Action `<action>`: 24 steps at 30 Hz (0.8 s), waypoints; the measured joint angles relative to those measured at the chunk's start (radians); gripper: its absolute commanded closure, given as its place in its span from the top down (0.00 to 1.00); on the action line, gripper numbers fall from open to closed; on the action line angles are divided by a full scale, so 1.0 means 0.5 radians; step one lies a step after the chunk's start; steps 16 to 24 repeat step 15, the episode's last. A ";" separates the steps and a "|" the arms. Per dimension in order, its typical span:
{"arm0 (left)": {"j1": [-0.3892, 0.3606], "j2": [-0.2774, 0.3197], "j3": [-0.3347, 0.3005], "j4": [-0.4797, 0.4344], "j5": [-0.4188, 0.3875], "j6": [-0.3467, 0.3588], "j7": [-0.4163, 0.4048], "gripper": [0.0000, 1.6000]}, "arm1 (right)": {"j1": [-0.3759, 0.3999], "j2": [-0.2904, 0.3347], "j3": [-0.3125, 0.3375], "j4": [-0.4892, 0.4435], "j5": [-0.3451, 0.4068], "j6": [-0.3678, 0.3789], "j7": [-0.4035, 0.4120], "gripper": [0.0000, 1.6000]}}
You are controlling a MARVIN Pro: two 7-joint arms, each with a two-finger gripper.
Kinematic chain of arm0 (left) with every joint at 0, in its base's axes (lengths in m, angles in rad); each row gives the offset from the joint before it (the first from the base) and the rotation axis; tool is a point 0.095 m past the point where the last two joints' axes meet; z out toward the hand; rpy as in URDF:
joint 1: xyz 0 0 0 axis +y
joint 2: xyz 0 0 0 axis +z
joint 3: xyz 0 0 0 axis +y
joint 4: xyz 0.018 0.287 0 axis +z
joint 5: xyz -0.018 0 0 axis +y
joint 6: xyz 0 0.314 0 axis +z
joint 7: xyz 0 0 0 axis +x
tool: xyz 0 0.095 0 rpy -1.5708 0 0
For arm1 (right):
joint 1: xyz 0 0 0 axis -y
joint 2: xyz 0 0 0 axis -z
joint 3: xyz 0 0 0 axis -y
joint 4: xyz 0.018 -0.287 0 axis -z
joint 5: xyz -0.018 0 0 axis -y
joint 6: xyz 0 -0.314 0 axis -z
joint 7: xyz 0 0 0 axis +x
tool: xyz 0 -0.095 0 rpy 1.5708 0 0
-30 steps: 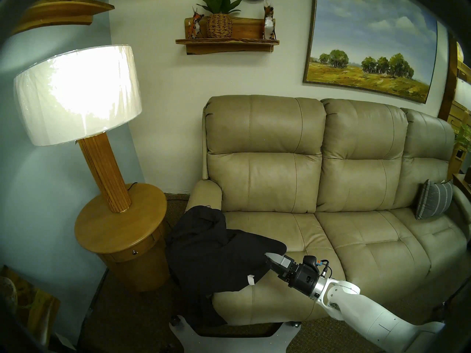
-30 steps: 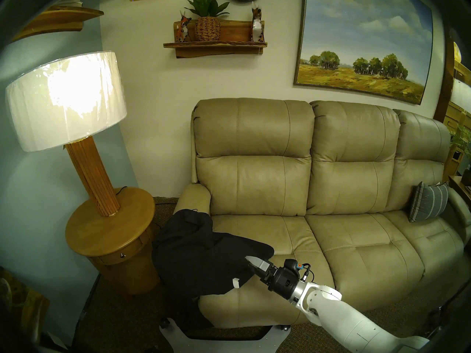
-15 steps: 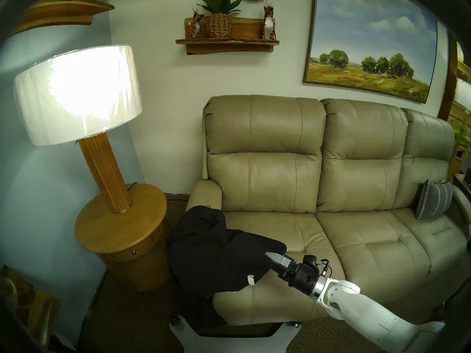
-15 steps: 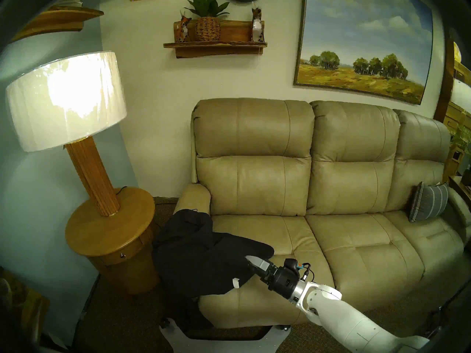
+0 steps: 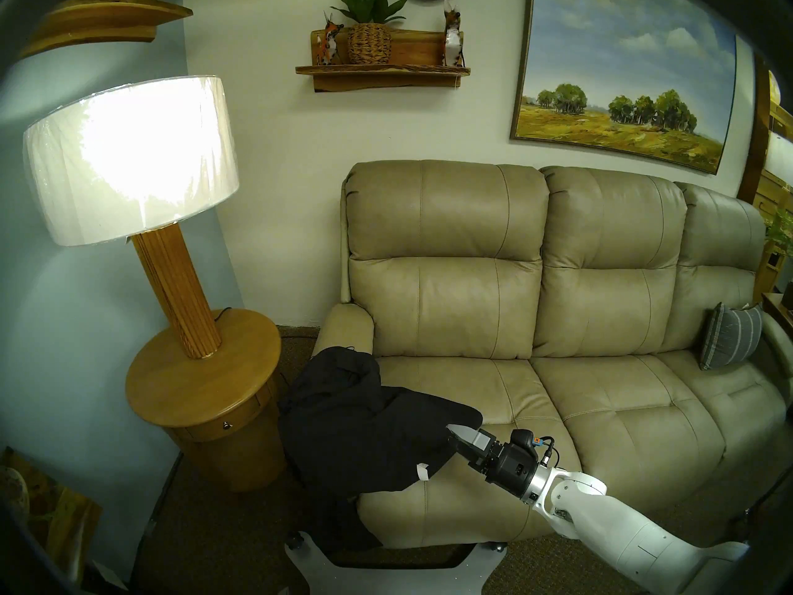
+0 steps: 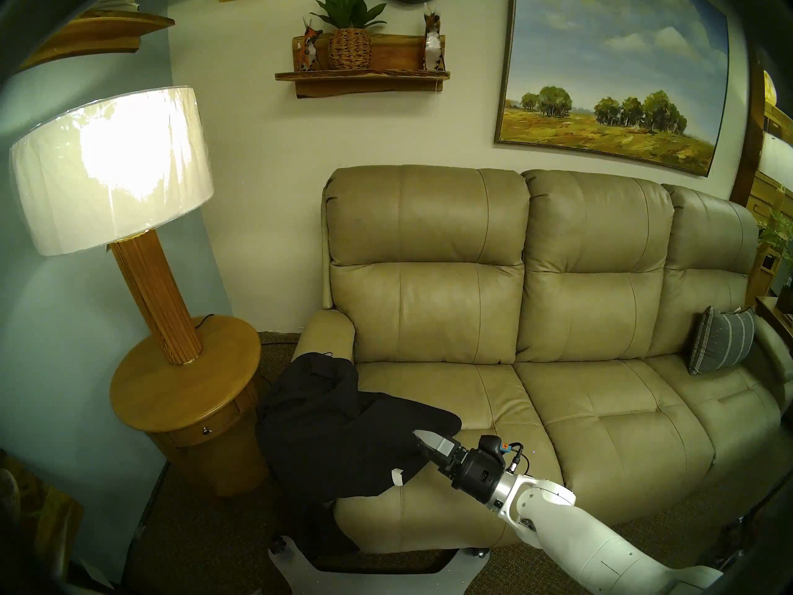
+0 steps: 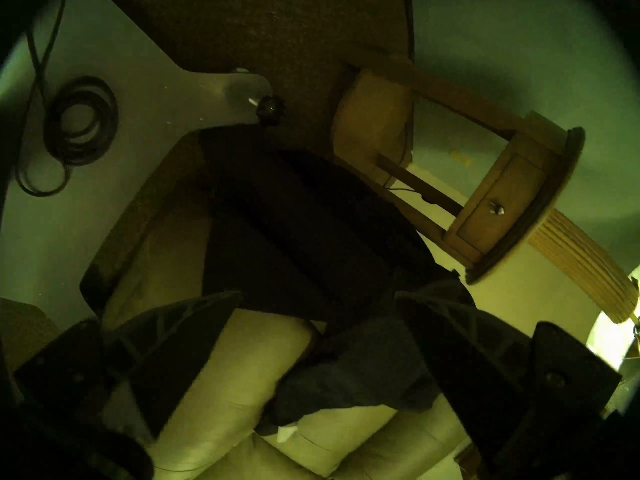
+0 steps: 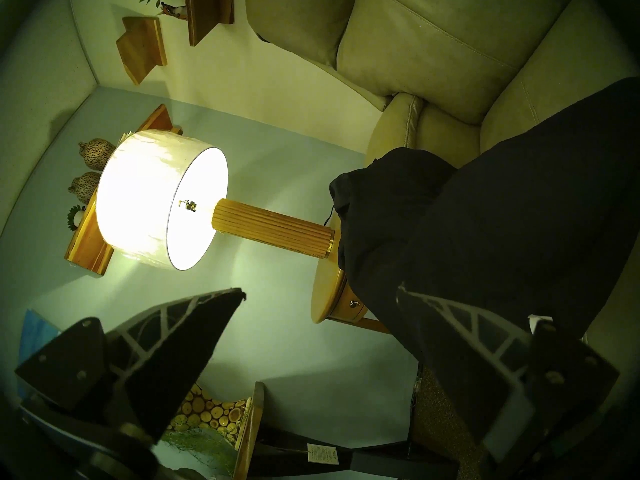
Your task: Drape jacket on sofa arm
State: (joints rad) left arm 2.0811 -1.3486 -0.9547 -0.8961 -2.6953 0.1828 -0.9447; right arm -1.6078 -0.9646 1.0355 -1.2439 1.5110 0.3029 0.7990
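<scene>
The jacket (image 5: 364, 426) is lying draped over the sofa arm (image 5: 345, 326), spilling onto the seat (image 5: 455, 388) and hanging down toward the floor beside the side table (image 5: 201, 392). The right gripper (image 5: 454, 436) is hovering at the jacket's edge with its jaws spread wide, holding nothing. The left gripper (image 7: 318, 295) is also standing wide open and empty above the jacket.

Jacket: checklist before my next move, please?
1. Jacket lies across the sofa arm: ok; a flap spreads onto the seat.
2. Right claw open, gripping nothing: ok.
3. Left claw open, empty: ok.
4. Right claw tips free of the fabric: cannot tell; they overlap the jacket's edge.
5. Jacket clear of the side table: cannot tell.
</scene>
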 measured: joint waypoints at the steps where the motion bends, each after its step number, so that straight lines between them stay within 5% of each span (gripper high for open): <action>1: 0.007 0.004 -0.002 -0.015 0.016 0.000 -0.024 1.00 | 0.000 0.000 0.000 0.000 0.000 -0.001 0.002 1.00; 14: 0.146 0.053 -0.064 -0.239 0.314 -0.096 -0.445 1.00 | 0.000 0.000 0.000 0.000 -0.020 -0.014 0.035 1.00; 24: 0.146 0.053 -0.064 -0.239 0.314 -0.096 -0.445 1.00 | 0.000 0.000 0.000 0.000 -0.020 -0.014 0.035 1.00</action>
